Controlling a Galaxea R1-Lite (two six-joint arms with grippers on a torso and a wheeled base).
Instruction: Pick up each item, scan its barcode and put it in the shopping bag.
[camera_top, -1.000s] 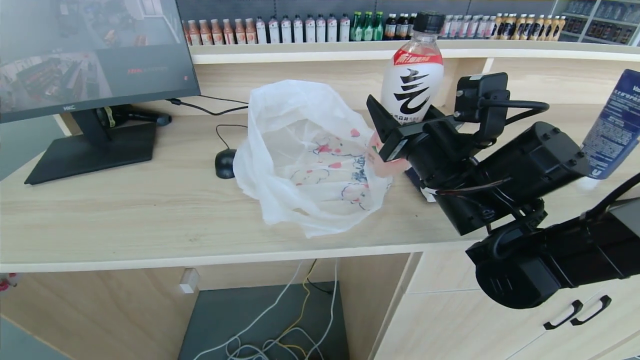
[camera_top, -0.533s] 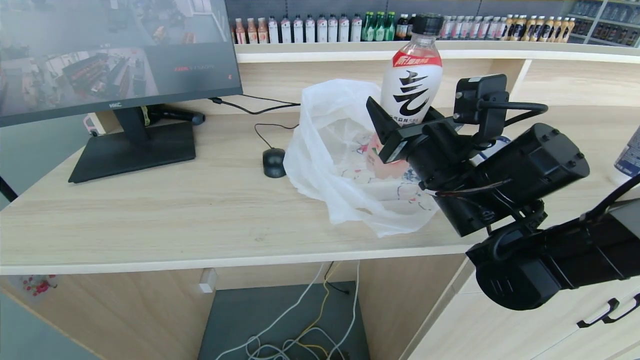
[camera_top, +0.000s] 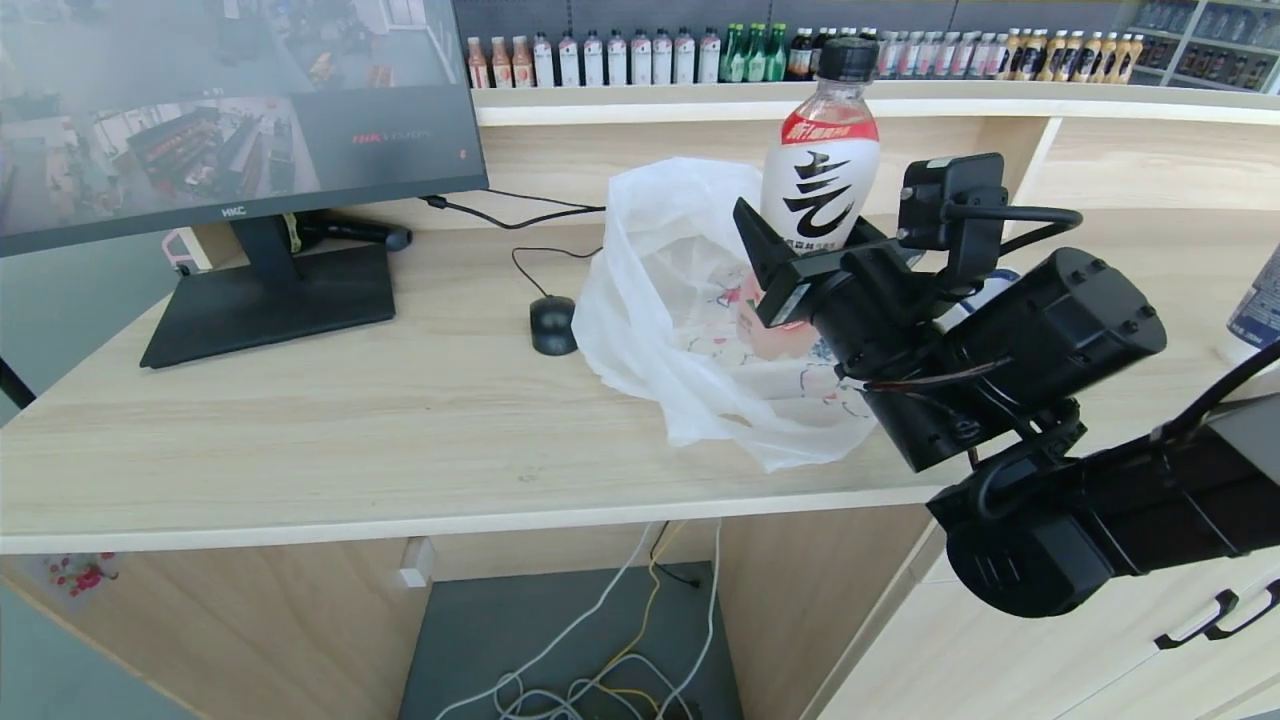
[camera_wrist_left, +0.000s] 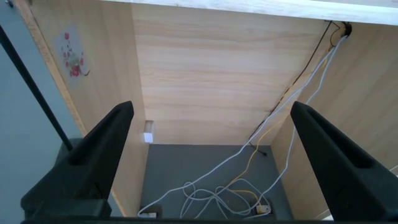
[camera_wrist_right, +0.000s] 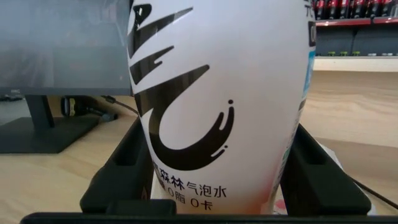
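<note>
Over the last second the whole view swung, which is the camera turning, not the goods. Against that, the bottle (camera_top: 822, 170) has only sunk a touch in the last half second, carried by the right gripper (camera_top: 815, 250).

The bottle stands upright, off the counter (camera_top: 300, 430), at the right side of the shopping bag (camera_top: 680, 300). Its pink base is low against the bag's open mouth; I cannot tell whether it is inside the rim yet.

I'd judge it a full plastic drink, fairly heavy for its size. It has a smooth, slippery label sleeve and walls that give if squeezed hard. The lower body, where it is held, looks the sound place: low enough to keep the weight from tipping it.

The right forearm comes in from the robot's right, wrist about level. Its 2 fingers are clamped on either side of the bottle (camera_wrist_right: 217, 106), below the label's black mark.

The left gripper (camera_wrist_left: 211, 109) hangs low below the counter edge, fingers wide apart on nothing, facing the loose cables (camera_wrist_left: 217, 186) underneath
</note>
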